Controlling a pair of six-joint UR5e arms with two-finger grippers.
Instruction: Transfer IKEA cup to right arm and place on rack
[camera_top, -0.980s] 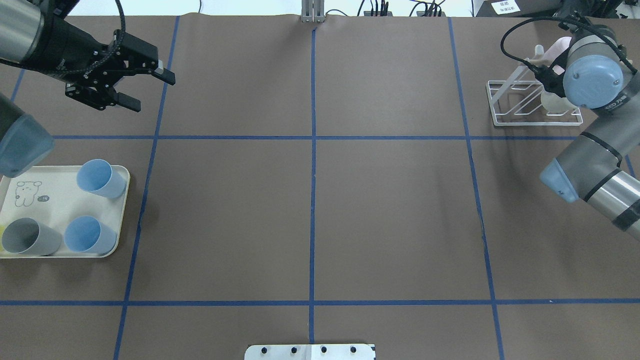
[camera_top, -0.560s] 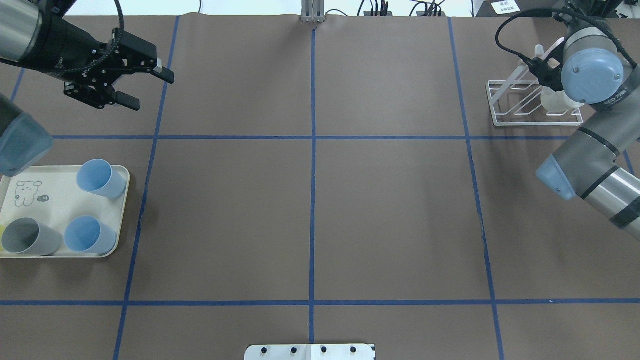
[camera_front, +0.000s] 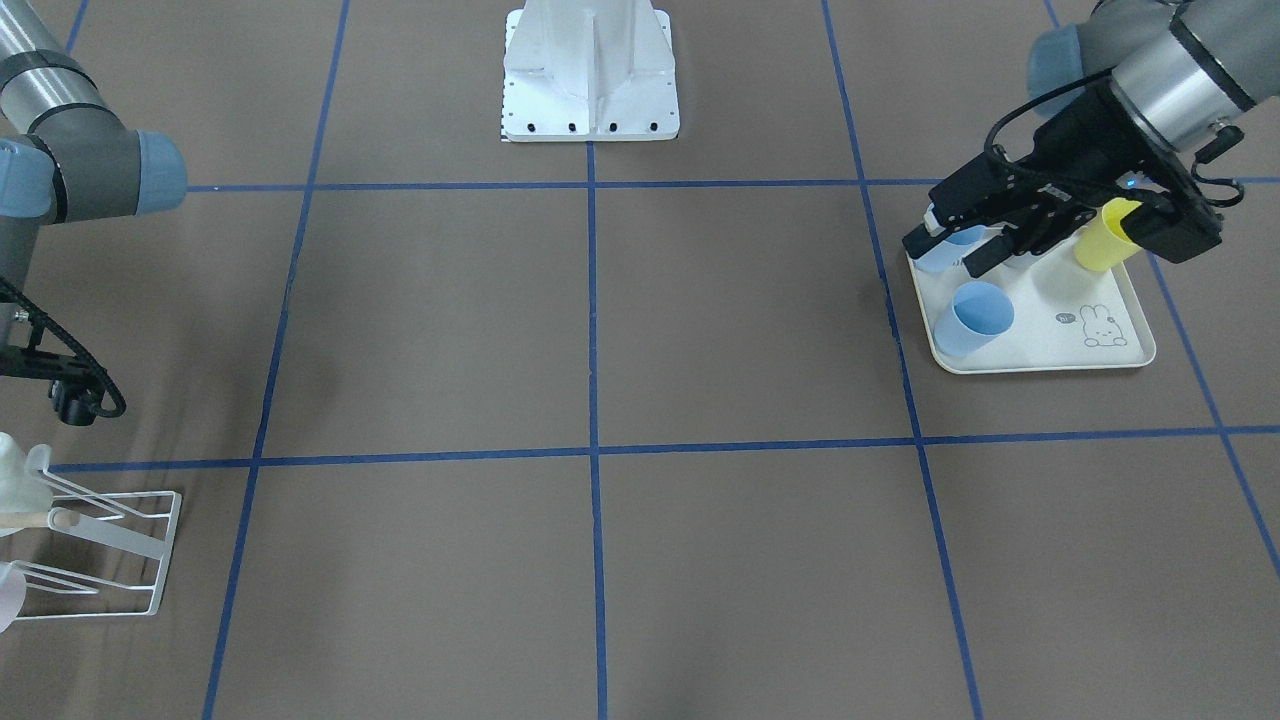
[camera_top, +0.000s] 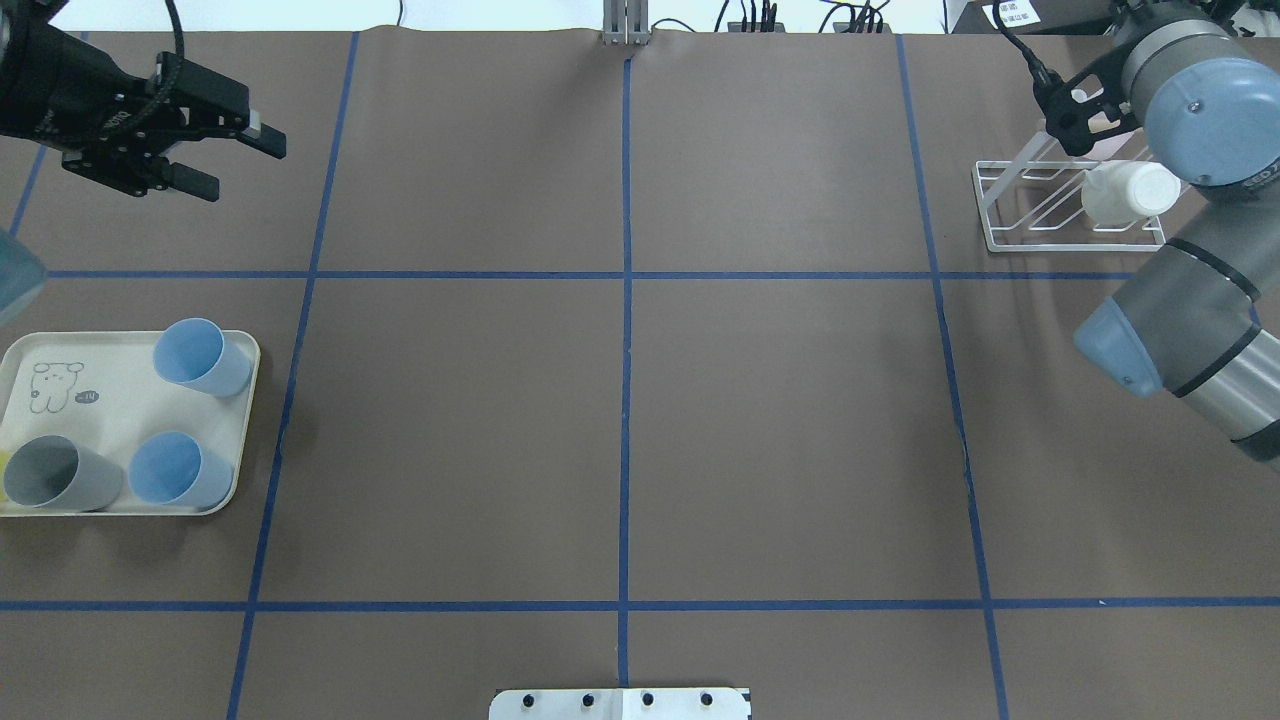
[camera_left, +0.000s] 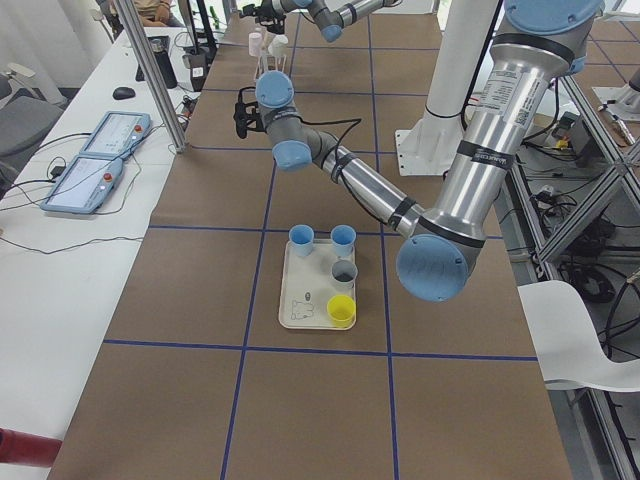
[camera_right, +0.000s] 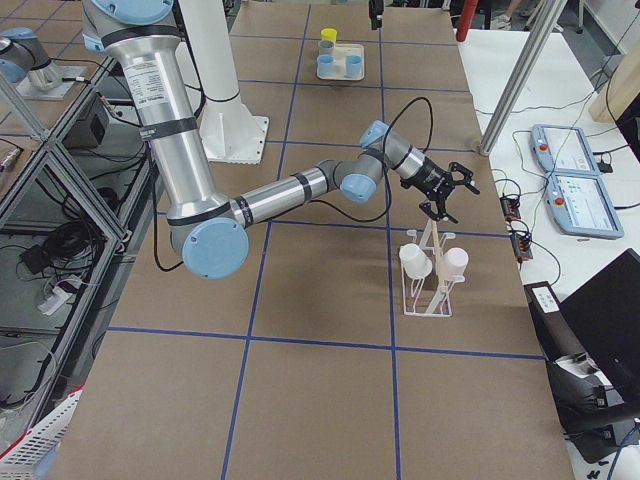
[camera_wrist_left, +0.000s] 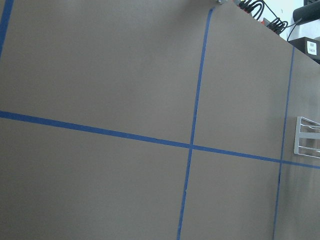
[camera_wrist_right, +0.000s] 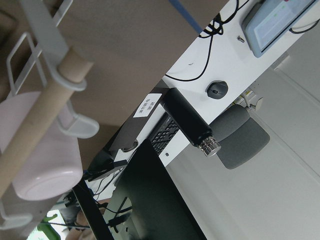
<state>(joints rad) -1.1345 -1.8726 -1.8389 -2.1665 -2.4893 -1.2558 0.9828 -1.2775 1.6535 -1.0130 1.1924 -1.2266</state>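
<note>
Evidently left pincer (camera_top: 232, 163) hangs open, empty; right pincer (camera_right: 448, 195) likewise.

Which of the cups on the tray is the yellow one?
The yellow cup stands in the tray corner nearest the table's end, on the robot's side, beside the grey cup; the other two cups are blue.

The right arm's black two-finger pincer (camera_right: 452, 198) shows in the right-end side view with its jaws wide open. The white wire rack (camera_front: 112, 522) is cut by the front-facing view's edge. There, the yellow plastic cup (camera_front: 1103, 240) stands partly behind the left arm's black wrist box (camera_front: 1185, 232).
</note>
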